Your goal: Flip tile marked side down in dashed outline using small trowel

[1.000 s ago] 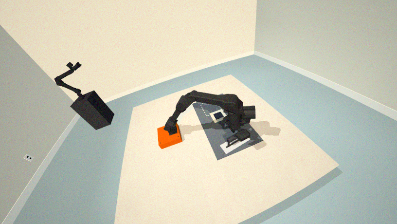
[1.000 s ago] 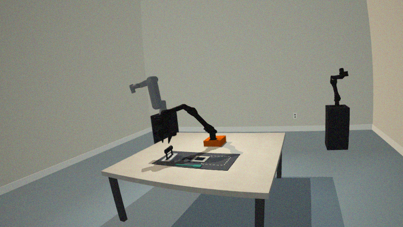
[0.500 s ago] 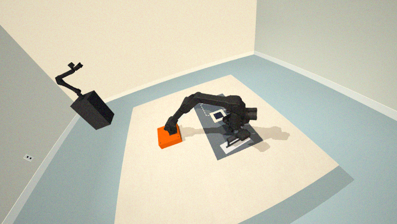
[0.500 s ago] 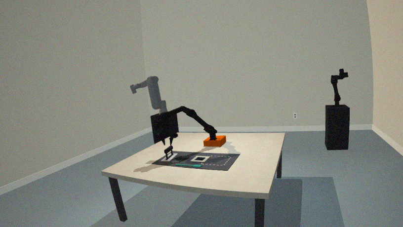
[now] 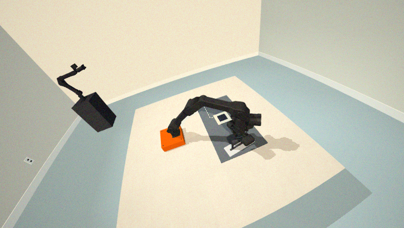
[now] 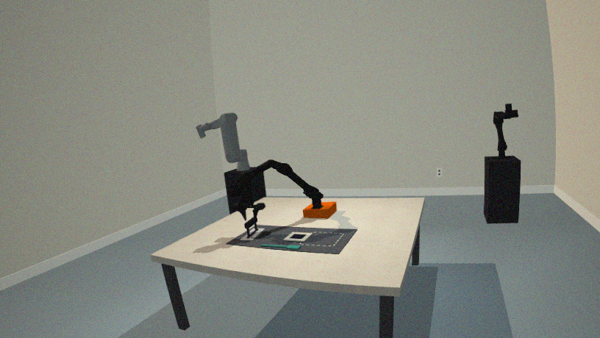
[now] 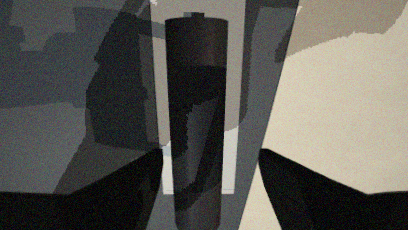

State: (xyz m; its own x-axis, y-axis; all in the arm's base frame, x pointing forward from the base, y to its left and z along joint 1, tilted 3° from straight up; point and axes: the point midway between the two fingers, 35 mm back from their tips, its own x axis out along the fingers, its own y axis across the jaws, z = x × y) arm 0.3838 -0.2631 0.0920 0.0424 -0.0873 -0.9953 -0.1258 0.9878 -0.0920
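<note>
My gripper (image 6: 250, 214) (image 7: 211, 155) is open, pointing down over the trowel, its fingers on either side of the handle in the wrist view, with gaps on both sides. The trowel has a pale flat plate (image 5: 228, 151) (image 6: 259, 231) (image 7: 230, 167) and a raised black handle (image 6: 251, 222) (image 7: 196, 75); it rests on the dark mat (image 5: 213, 144) (image 6: 351, 236) at the end far from the dashed outline (image 5: 211, 117) (image 6: 343, 234). The cream tile (image 5: 222, 117) (image 6: 298, 236) lies flat, its dark square facing up, at the near end of the outline. The arm hides part of the outline in the top view.
A teal flat strip (image 6: 290, 246) lies along the mat's long edge, beside the tile. The orange base (image 5: 172, 141) (image 6: 320, 210) carries my arm on the table (image 5: 169, 181) (image 6: 273, 268). Other arms stand on black pedestals (image 5: 93, 113) (image 6: 501, 189) away from the table.
</note>
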